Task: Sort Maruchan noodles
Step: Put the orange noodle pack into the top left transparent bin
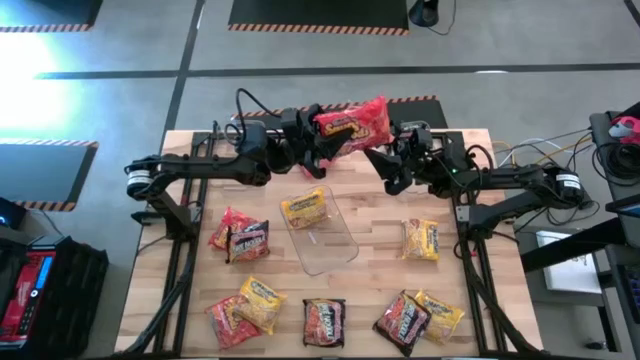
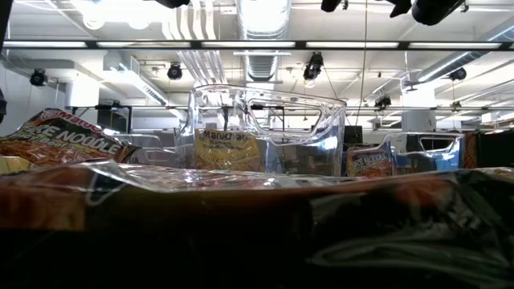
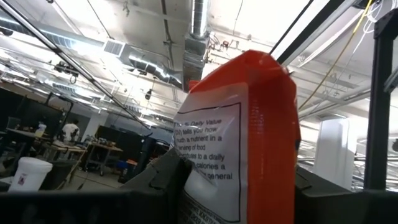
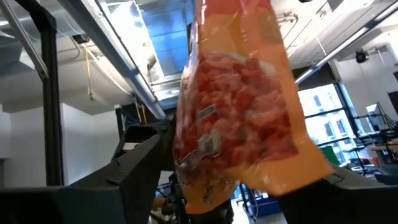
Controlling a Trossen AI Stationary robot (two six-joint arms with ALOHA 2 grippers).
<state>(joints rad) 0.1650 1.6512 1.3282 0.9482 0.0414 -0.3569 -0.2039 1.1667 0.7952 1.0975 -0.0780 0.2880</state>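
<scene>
Surface: pale wooden slatted table [image 1: 370, 215] on a grey floor; open workshop with ceiling ducts beyond.
Held item: red crinkly plastic packet [image 1: 352, 125], raised over the table's far edge between my two arms.
My left claw [image 1: 312, 140]: clamped on the red packet's end; the packet's printed back stands upright between my fingers in my left wrist view.
My right claw [image 1: 385, 158]: just beside the packet's other end; its fingers are parted, not pressing.
Bin: clear plastic rectangular bin [image 1: 335, 245] at table centre, one yellow noodle packet [image 1: 304, 208] lying in its far end.
Remaining stock: red, yellow and dark packets [image 1: 324, 321] scattered along the near half.
Risk: held by one end only, the slick packet may swing or slip out, since crinkly film gives little purchase.
Risk: dropped from here, it would miss the bin, landing at the far edge.
</scene>
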